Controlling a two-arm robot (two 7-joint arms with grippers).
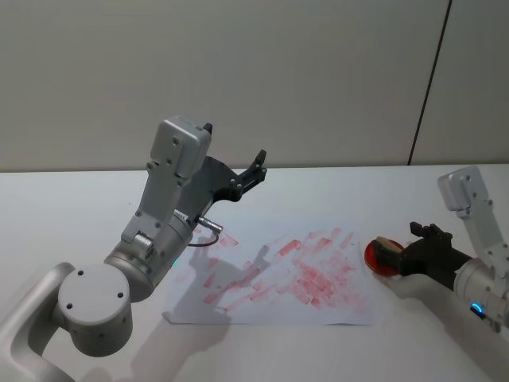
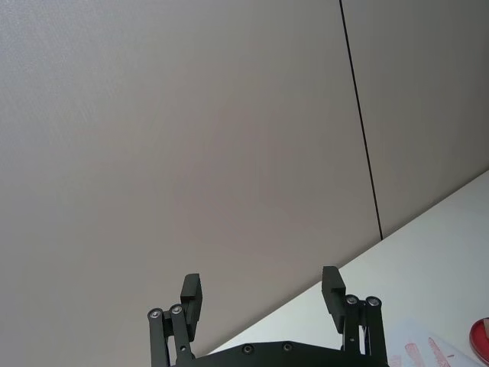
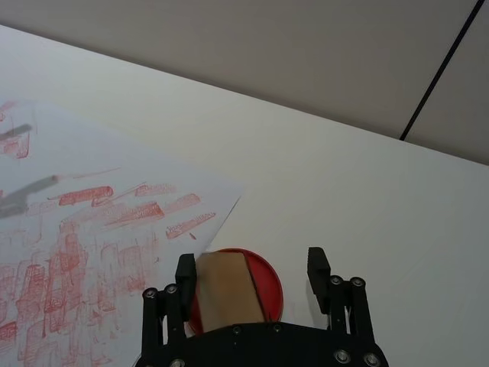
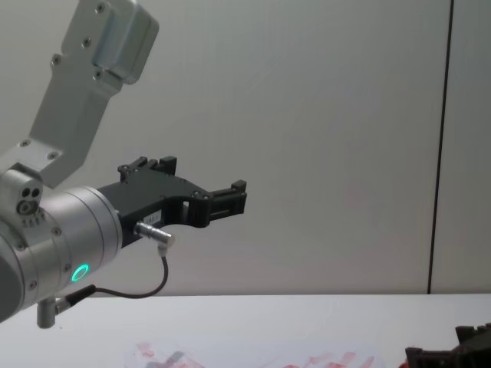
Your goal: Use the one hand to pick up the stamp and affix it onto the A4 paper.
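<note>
The stamp [image 3: 225,290], a light-tan wooden block, stands on a red round disc [image 3: 263,284] just off the A4 paper's [image 3: 84,229] corner. My right gripper [image 3: 252,264] is low over the disc and open. The block sits between its fingers, close against one finger [image 3: 186,271], with a wide gap to the other. From the head view, the stamp [image 1: 386,246] and right gripper [image 1: 398,247] are at the right of the paper [image 1: 270,278], which is covered in red-pink prints. My left gripper [image 1: 258,163] is raised over the paper's far left part, open and holding nothing.
The paper lies mid-table on the white tabletop [image 1: 71,207]. A grey wall with a dark vertical seam [image 1: 429,79] stands behind the table. The left arm's big grey joints [image 1: 95,306] take up the near left. Bare tabletop [image 3: 367,199] lies beyond the disc.
</note>
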